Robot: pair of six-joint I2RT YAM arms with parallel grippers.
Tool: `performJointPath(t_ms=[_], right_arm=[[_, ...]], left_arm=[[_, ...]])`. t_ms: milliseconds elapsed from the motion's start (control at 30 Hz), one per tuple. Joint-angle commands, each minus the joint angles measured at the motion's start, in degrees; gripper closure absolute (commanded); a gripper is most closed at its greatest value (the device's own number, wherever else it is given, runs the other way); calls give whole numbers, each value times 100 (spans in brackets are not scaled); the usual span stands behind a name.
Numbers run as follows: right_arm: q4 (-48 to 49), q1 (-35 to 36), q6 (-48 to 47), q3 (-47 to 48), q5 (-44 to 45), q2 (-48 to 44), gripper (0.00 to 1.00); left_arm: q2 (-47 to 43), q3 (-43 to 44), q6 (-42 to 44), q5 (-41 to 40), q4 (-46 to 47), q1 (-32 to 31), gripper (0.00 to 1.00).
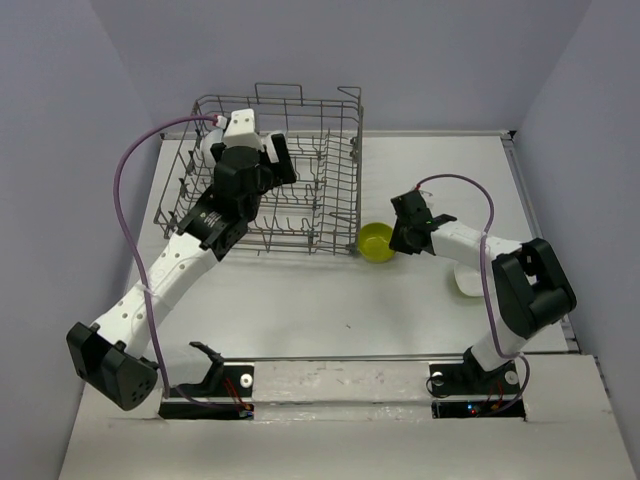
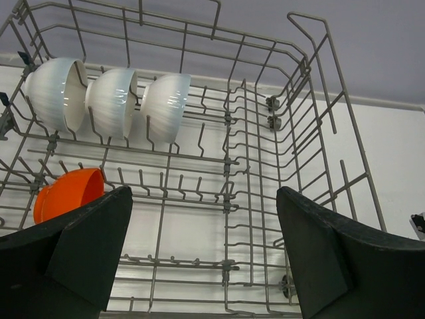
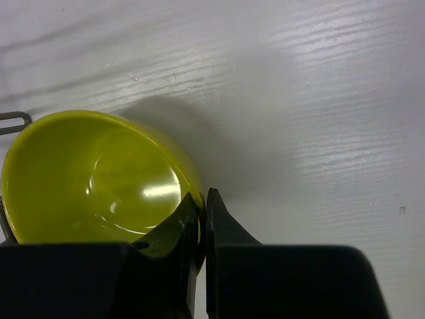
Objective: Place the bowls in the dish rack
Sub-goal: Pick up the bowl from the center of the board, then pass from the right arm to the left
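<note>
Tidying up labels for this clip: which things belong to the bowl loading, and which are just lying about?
Job: dish rack, yellow bowl in right gripper, three racked white bowls, orange bowl, loose white bowl.
Lying about: nothing else loose; only purple cables.

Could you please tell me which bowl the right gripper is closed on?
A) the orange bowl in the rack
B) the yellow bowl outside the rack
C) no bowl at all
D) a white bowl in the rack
B: in the right wrist view the right gripper is pinched shut on the rim of the yellow bowl, which the top view shows just outside the dish rack.
</note>
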Motion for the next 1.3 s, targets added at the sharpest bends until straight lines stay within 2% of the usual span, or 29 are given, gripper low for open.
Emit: performJointPath(t_ms=[0, 233, 433, 700, 833, 1000, 1267], right_arm=[[227, -36, 91, 2, 171, -66, 99], [-106, -36, 47, -42, 697, -698, 99], [-651, -88, -14, 124, 1286, -1585, 99], [-1188, -88, -216, 897, 1358, -2438, 99], [-1285, -88, -392, 1687, 1165, -2465, 99], [-1346, -88, -550, 2916, 901, -2036, 99], [-1320, -27, -568, 3912, 514, -1279, 99]], left_arm=[[69, 213, -93, 41, 24, -29, 1], [165, 257, -110, 76, -46, -134, 1], [192, 292, -224, 129, -64, -240, 1], [113, 485, -435, 884, 15, -293, 1], [130, 652, -550, 1166, 42, -346, 1], [253, 1055, -699, 1464, 33, -425, 1], [639, 1715, -752, 1316, -239, -600, 1]])
